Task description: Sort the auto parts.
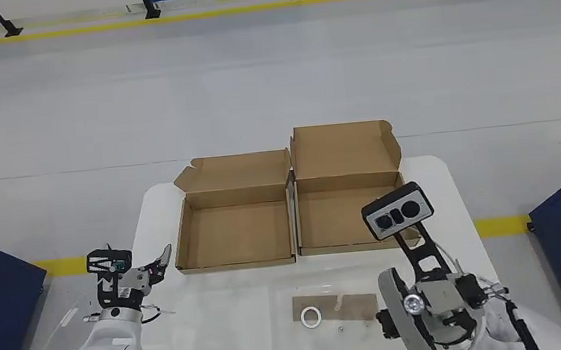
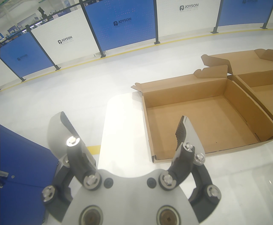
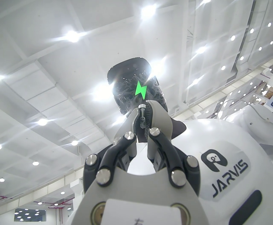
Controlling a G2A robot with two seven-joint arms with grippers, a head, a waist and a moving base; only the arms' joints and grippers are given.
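Note:
My left gripper (image 2: 123,125) is open with nothing between its fingers, raised over the white table's left edge (image 1: 159,211), beside the empty left cardboard box (image 2: 202,119). In the top view the left gripper (image 1: 154,267) sits left of that box (image 1: 233,229). My right gripper (image 3: 146,104) points upward at the table's front right, shut on a small metal screw (image 3: 142,111). From above, the screw in the right gripper (image 1: 412,306) shows as a shiny spot. A white ring (image 1: 311,318) lies on the table near the front middle.
A second open cardboard box (image 1: 349,209) stands to the right of the first, its walls touching it. The ring rests on a flat brownish strip (image 1: 340,303), and a tiny part (image 1: 340,328) lies just in front of it.

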